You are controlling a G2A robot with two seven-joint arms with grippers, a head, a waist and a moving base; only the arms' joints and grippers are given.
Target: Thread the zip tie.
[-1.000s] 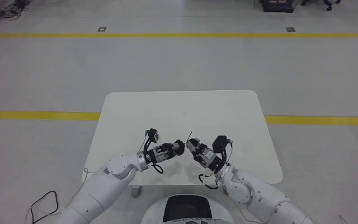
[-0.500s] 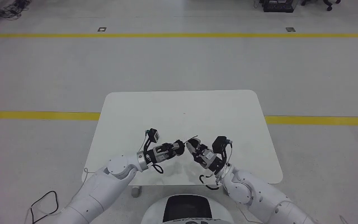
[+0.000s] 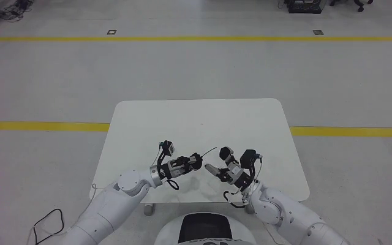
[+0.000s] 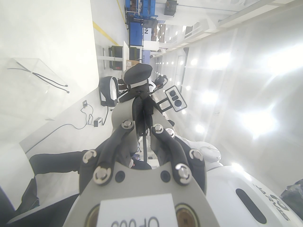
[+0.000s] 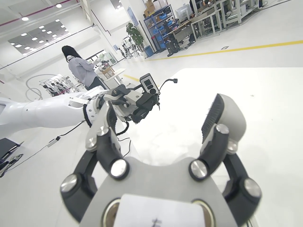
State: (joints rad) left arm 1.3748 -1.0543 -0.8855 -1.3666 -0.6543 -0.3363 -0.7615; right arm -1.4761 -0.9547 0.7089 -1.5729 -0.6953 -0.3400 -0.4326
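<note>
Zip tie of thin black plastic (image 3: 208, 151) is jutting from the closed left hand (image 3: 197, 160), seemingly offering its end to the open right hand (image 3: 217, 158).

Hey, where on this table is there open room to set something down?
The far half of the table is bare edge to edge, plus both side strips. Crowded: near middle, where the left gripper holds the zip tie beside the open right gripper.

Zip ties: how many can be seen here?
1. The black zip tie is pinched in the left end effector, above the near part of the table, its loose end curving toward the open right end effector. Part of it is hidden in that grip.
</note>
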